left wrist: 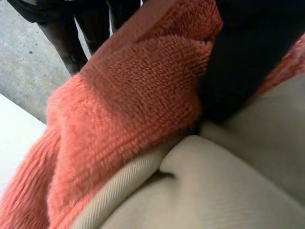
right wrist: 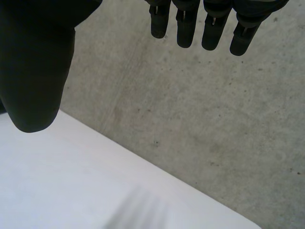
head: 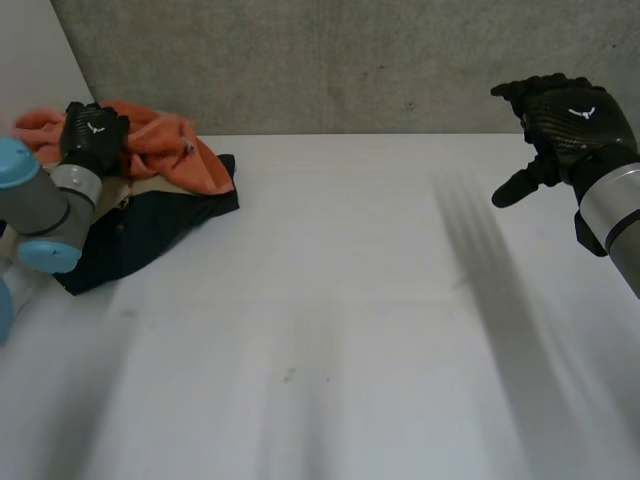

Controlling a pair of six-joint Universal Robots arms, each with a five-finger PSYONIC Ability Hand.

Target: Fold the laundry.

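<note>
Nearest us the white table (head: 330, 340) lies bare, with room to spread a piece. Further back, at its left side, the laundry sits in a heap. A dark garment (head: 150, 235) is lowest and nearest, a beige garment (left wrist: 214, 191) lies on it, and an orange towel (head: 175, 150) is bunched behind. Our left hand (head: 92, 135) rests on the towel; whether it has a hold we cannot tell. Farthest, our right hand (head: 565, 125) hangs in the air well apart from the heap, its fingers (right wrist: 185, 28) straight and spread, holding nothing. We judge the risk to be the overlap. A pull on the towel could drag the beige piece along or tip the heap off the table's left side, and no second hand is near to pin it.
</note>
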